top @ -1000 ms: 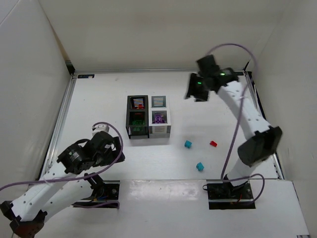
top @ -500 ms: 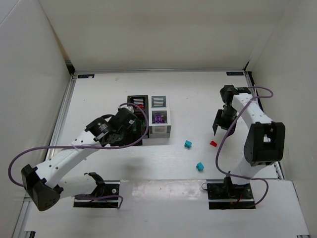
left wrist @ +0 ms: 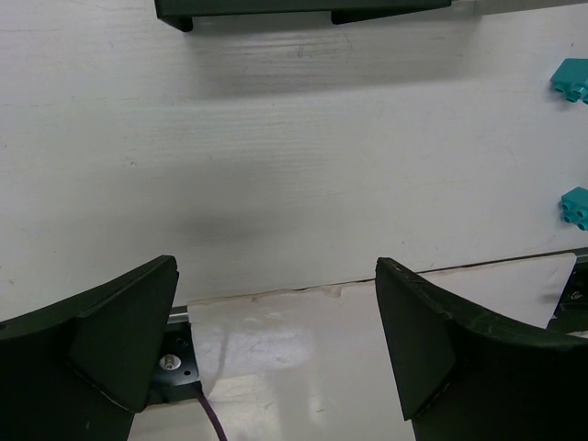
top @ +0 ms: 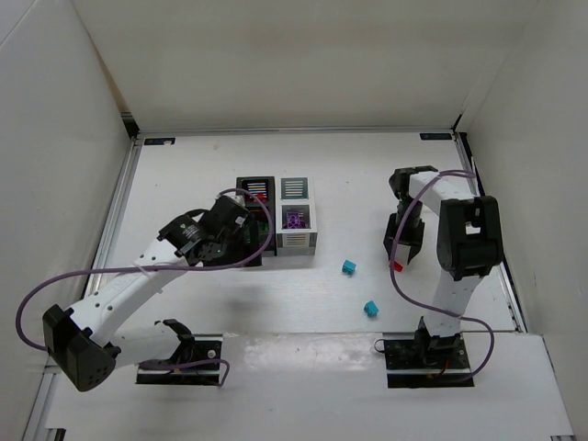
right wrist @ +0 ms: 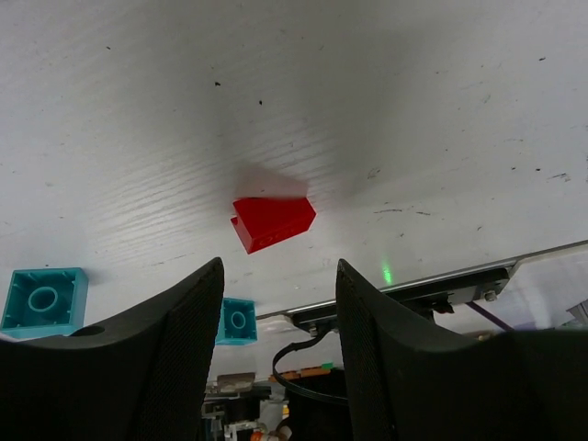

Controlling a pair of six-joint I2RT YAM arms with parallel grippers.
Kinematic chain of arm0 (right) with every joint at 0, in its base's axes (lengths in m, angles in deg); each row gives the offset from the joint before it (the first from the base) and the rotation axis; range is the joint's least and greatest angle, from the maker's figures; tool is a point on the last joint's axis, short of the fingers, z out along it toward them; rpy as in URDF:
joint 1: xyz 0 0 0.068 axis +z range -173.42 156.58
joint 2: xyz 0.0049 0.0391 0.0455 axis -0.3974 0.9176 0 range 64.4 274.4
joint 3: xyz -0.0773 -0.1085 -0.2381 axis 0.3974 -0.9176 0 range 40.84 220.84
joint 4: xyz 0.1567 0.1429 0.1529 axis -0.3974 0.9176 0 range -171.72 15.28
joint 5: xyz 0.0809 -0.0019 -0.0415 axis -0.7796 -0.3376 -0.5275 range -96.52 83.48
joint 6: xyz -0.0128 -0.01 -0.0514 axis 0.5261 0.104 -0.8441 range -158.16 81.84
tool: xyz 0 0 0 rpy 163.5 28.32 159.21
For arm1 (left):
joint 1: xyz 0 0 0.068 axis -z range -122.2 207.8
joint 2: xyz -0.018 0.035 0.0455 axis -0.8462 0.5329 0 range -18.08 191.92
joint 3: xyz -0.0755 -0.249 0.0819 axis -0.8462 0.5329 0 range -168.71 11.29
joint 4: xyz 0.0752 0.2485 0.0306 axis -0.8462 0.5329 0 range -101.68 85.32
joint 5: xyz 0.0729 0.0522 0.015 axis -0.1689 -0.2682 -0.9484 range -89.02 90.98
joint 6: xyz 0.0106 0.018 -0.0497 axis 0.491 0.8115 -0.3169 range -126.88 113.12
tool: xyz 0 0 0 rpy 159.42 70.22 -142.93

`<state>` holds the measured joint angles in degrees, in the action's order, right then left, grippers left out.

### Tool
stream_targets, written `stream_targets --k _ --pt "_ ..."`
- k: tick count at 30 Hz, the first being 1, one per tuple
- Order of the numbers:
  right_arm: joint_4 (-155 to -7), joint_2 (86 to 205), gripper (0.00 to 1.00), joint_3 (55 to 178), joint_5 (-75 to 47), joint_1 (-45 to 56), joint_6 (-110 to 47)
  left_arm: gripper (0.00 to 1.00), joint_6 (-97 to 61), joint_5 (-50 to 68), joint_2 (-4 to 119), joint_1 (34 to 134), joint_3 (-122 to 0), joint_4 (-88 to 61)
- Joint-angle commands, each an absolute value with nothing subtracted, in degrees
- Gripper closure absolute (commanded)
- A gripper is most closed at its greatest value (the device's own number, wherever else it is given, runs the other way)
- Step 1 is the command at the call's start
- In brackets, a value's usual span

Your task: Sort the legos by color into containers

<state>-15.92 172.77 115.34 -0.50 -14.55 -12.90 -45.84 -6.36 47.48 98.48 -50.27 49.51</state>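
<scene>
Picking up the red brick (right wrist: 273, 222) looks to be the job in hand. It lies on the white counter (top: 184, 175) well to the right of the block of bins (top: 296, 242). Doing it well means squaring the wrist to the brick's slanted lie, then lowering the right hand (top: 401, 250) straight down so one finger meets each flat side. A grip on the corners would likely flick so small a piece away. Nearest the arm bases, one teal brick (top: 370, 308) sits off the block's near right. A second teal brick (top: 349, 266) lies a little farther back, between the red brick and the block, and both are best left undisturbed. The right hand hangs just over the red brick with its fingers spread wider than the brick. It holds nothing and, as far as the wrist view shows, does not touch the brick. Over at the block's near left corner, the left hand (left wrist: 276, 276) hovers with its fingers spread wide and empty. Farthest back, the rear-left black bin (top: 240, 190) shows a speck of red inside, which makes it the likely home for this brick.
</scene>
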Motion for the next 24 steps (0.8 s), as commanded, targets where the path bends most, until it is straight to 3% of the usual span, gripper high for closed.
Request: stream_targets --k 1,16,24 --pt "-15.1 172.9 0.45 117.7 -0.1 -15.1 -13.6 0.00 -44.7 -5.1 46.9 97.7 -50.0 48.8" --pt "-11.9 176.6 0.45 120.6 -2.7 -14.3 -14.7 0.00 -44.1 -3.8 48.6 96.4 -49.9 48.0" --pt "-13.8 175.0 0.46 120.6 -9.9 -13.7 -12.9 0.00 -44.0 -2.5 50.3 96.2 -50.2 47.4"
